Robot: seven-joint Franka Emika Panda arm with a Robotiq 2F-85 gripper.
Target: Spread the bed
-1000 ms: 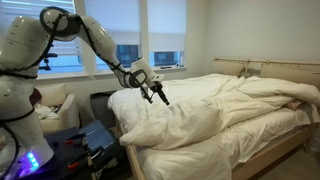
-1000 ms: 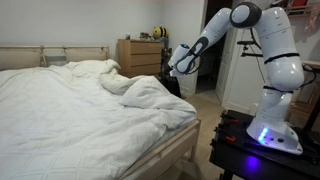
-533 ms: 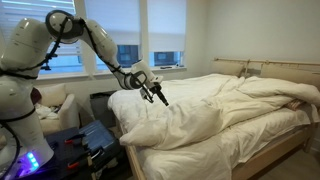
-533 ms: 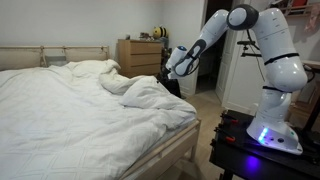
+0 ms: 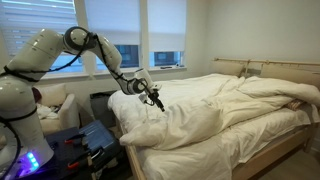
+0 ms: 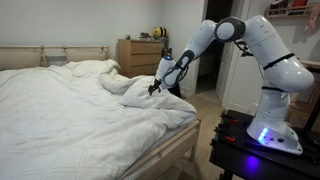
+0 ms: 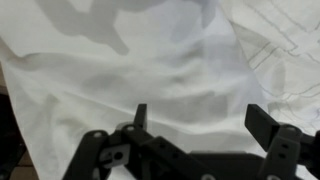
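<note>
Your tool (image 5: 155,98) is spread wide and holds nothing. In the wrist view its fingers (image 7: 262,122) hang close over white cloth, and I cannot tell whether they touch it.

The bed (image 5: 272,152) takes up the centre and right of the frame in an exterior view, with its pale wooden headboard (image 5: 280,68) at the upper right. The duvet (image 5: 205,110) lies on it in a rumpled heap. A thick folded ridge (image 6: 135,92) is bunched near the corner where the tool hovers, about mid-frame in both exterior views.

Expect the duvet to be soft, puffy and limp. A handful should be light, but the whole is bulky, and it will likely sag and drag across the bed rather than hold any shape. The cover looks matte and smooth, so a shallow pinch of the top layer may slip free. You would do better to bite deep into the ridge, taking cover and filling together, near its edge rather than on a flat stretch. Then pull low and slowly so the cloth slides instead of lifting.

In the wrist view the fabric shows broad grey creases. There are fine lines at the upper right, perhaps a seam, but they are too blurred to say.
</note>
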